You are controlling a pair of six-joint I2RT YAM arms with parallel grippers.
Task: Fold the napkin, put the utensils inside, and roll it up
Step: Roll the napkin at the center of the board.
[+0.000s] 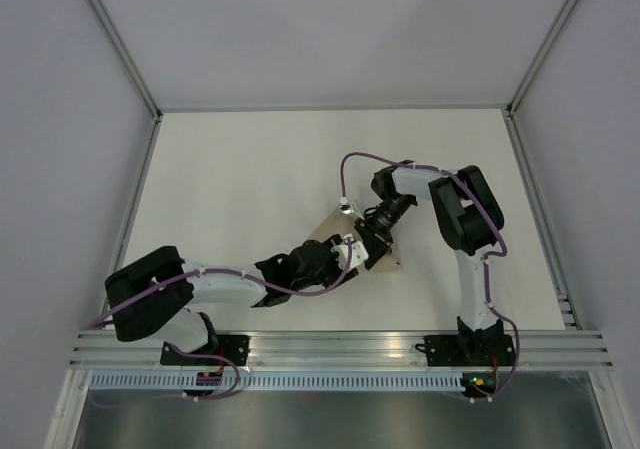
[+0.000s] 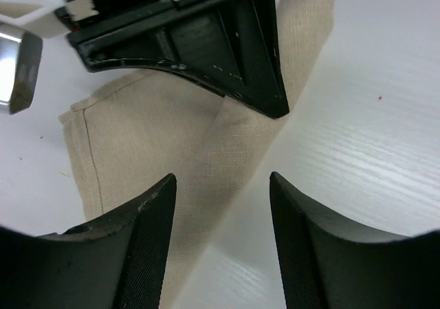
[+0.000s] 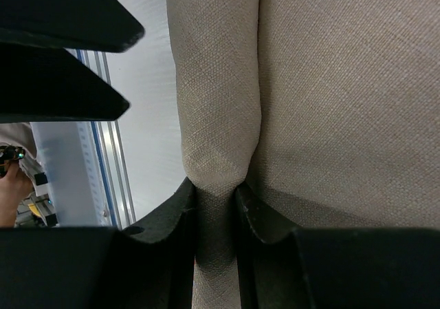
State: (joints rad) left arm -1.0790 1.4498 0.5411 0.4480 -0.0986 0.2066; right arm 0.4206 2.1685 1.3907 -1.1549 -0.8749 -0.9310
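Rolling step in hand, judging by the cloth. Tan napkin flat on the white desk, directly beneath the right gripper. Folded to what looks like a rough triangle, with one side already turned over into a plump rolled edge. Right gripper closed on that rolled edge — fingers pinching the roll hard enough to narrow it at the bite.

Left gripper just beside the right gripper, on its left side, hovering low over the cloth. Fingers spread, gripping nothing, only napkin and bare desk below the gap. No fork in any view — probably wrapped inside the roll, though cannot tell from here.

Judged roughly midway through the roll: a wide flat stretch of napkin beside the right gripper is not yet wound up.

Next move, as a judgement:
- Bring the spread left fingers down onto the rolled edge a little way along from the right gripper and close on it.
- Then turn both ends together over the flat cloth.
- Keep the tension even, so the roll neither cones nor slackens.

Some risk of the loose turn springing open if the right gripper lets go first.
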